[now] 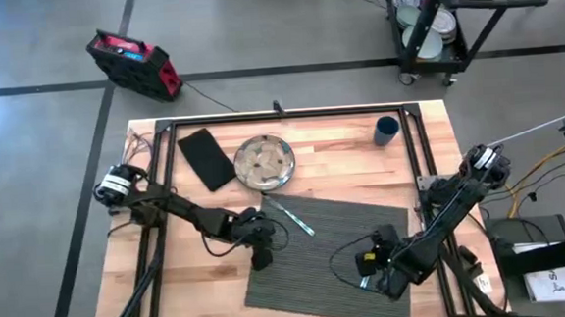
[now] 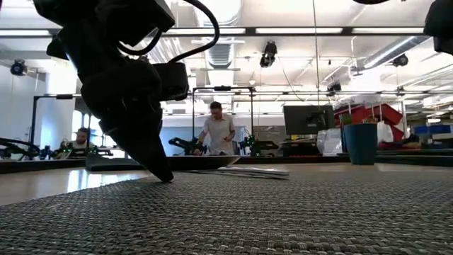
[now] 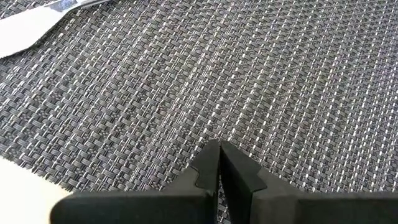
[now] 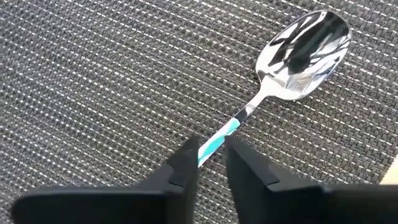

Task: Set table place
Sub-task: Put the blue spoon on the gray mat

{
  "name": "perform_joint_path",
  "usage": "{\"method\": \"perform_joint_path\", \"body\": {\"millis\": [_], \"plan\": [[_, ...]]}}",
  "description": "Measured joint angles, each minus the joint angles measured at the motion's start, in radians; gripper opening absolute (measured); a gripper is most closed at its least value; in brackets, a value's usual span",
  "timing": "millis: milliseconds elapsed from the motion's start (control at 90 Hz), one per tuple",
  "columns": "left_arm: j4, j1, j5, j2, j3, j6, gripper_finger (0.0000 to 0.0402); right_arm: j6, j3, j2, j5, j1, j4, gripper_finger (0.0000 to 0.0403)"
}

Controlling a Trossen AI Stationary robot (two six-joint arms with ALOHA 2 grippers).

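a spoon lies on the placemat, right gripper open around its handle; left gripper pressed together.

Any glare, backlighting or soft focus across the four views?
Right wrist view: the spoon bowl mirrors bright ceiling lights, and the right gripper fingers are soft up close. Low view: the left gripper is a backlit silhouette against bright ceiling strips; the near placemat weave is blurred. Left wrist view: even light, knife tip blown out white. High view: flat light, glare on the floor at far left.
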Motion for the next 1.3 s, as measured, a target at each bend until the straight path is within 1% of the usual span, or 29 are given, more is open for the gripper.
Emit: {"method": "perform_joint_path", "body": {"millis": [111,200,289,378,489,656,833,1011,1156,1300], "plan": [[0.001,0.000,0.001,0.000,0.000,0.000,0.0000,0.003,-0.006,0.000,0.000,0.000,0.017,0.0142],[0.002,0.000,0.001,0.000,0.000,0.000,0.0000,0.025,-0.022,0.000,-0.014,-0.010,0.027,0.0173],[0.002,0.000,0.001,0.000,0.000,0.000,0.0000,0.028,-0.041,0.001,-0.032,-0.023,0.060,0.0188],[0.003,0.000,0.001,0.000,0.000,0.000,0.0000,0.028,-0.058,0.001,-0.034,-0.036,0.087,0.0188],[0.003,0.000,0.001,0.000,0.000,0.000,0.0000,0.028,-0.086,0.001,-0.048,-0.052,0.122,0.0173],[0.004,0.000,0.002,0.000,0.000,0.000,0.0000,0.028,-0.110,0.011,-0.073,-0.053,0.146,0.0135],[0.004,0.000,0.003,0.000,0.000,-0.004,0.0000,0.026,-0.118,0.043,-0.120,-0.053,0.141,0.0082],[0.005,0.000,0.000,0.000,0.000,-0.010,0.0000,-0.002,-0.119,0.047,-0.115,-0.053,0.131,0.0015],[0.008,0.000,0.000,0.000,0.000,-0.012,0.0000,-0.012,-0.119,0.018,-0.101,-0.049,0.061,0.0008],[0.008,0.000,0.000,0.000,0.000,-0.012,0.0000,0.041,-0.085,-0.018,-0.097,-0.011,-0.031,0.0004]]}}
